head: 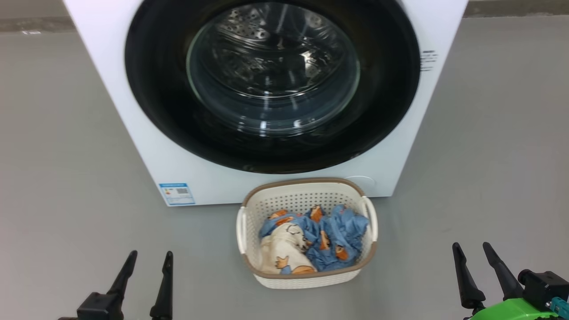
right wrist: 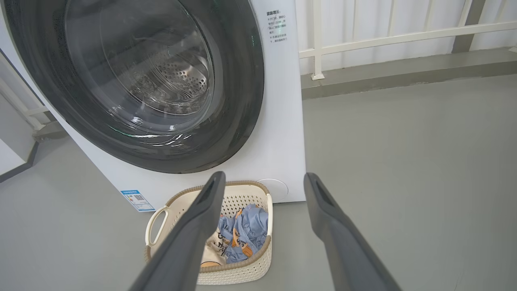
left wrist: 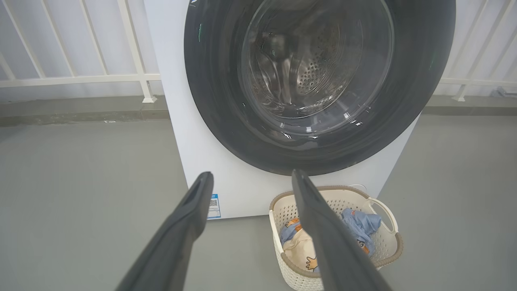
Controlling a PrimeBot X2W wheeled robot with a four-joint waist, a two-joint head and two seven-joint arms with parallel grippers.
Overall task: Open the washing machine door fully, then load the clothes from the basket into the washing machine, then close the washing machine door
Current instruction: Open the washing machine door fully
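The white washing machine (head: pixel 133 133) stands straight ahead on the floor. Its round door (head: pixel 169 111), glossy black rim around bulging glass, lies flush against the front, with the steel drum visible through the glass. The cream basket (head: pixel 306 278) sits on the floor right before the machine and holds the blue, orange and cream clothes (head: pixel 338 235). My left gripper (head: pixel 149 260) is low at the left and my right gripper (head: pixel 472 249) low at the right, both open and empty, well short of the basket. Door (left wrist: pixel 210 93), basket (left wrist: pixel 387 242), door (right wrist: pixel 242 81) and basket (right wrist: pixel 242 270) also show in the wrist views.
Grey floor (head: pixel 66 155) spreads to both sides of the machine. A white railing (left wrist: pixel 80 76) on a low kerb runs behind it (right wrist: pixel 404 38). A blue label (head: pixel 177 194) marks the machine's lower left corner, and a round white cap (head: pixel 362 182) sits at the lower right.
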